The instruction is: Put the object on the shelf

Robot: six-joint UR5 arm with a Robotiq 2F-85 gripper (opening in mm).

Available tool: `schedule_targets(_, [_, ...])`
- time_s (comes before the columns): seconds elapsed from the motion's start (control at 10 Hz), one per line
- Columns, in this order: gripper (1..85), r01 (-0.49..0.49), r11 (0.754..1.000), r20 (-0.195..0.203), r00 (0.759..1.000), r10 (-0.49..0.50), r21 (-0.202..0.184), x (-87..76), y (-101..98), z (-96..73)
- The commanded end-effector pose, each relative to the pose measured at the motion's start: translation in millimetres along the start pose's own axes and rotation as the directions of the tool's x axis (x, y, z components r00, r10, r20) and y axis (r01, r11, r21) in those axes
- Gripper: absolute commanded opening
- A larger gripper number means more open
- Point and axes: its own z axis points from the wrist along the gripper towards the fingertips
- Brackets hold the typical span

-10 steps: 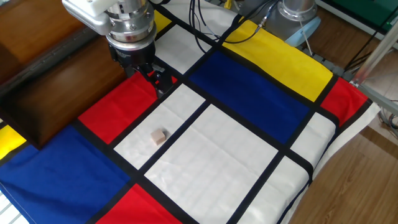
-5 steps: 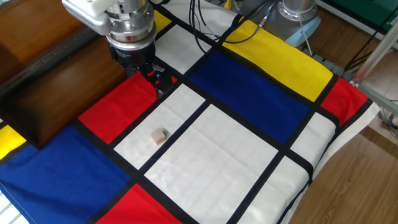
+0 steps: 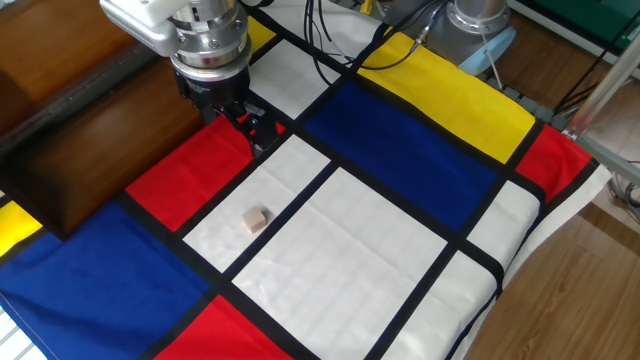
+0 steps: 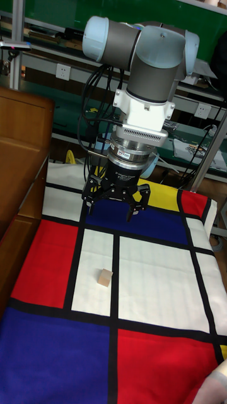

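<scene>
Covering the table: a cloth (image 3: 420, 150) of red, blue, yellow and white panels split by black bands.

Along the left edge: the shelf (image 3: 90, 130), dark brown wood, flat boards and an upright side panel. Dwarfs everything else on the table. In the tall fixed view, fills the left margin (image 4: 19, 164) beside the red panel.

Above the cloth: the arm (image 4: 151, 69), grey with pale blue caps, pointing straight down, black cables trailing behind.

At its end: the gripper (image 4: 113, 203), black, fingers spread wide apart, nothing between them. Hangs clear of the cloth, over the far side near where red, blue and white panels meet. Seen in the fixed view (image 3: 252, 135) close to the shelf's front edge, above a black band.

Smallest: the object (image 3: 256, 220), a tiny pale beige wooden cube, plain faces, no markings, top lit lighter than the sides. Rests alone on a white panel, well apart from the gripper and on the near side of it. Turned slightly askew to the cloth's grid. In the tall fixed view (image 4: 104, 278), sits just beside the black stripe on the panel's right edge, in the lower part of that white rectangle. Not on the shelf.
</scene>
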Motion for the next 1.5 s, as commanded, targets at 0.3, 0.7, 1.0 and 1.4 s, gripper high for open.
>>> schedule_targets(0.3, [1.0,-0.278,0.958,-0.284,0.926,0.249,-0.067,66.4,41.4,-10.3])
schedule_targets(0.7, [1.0,-0.278,0.958,-0.284,0.926,0.250,-0.064,66.6,40.9,-10.5])
schedule_targets(1.0, [1.0,-0.278,0.958,-0.282,0.926,0.250,-0.064,65.7,41.5,-10.6])
schedule_targets(1.4, [1.0,-0.298,0.952,-0.210,0.938,0.278,-0.073,42.9,43.1,-7.7])
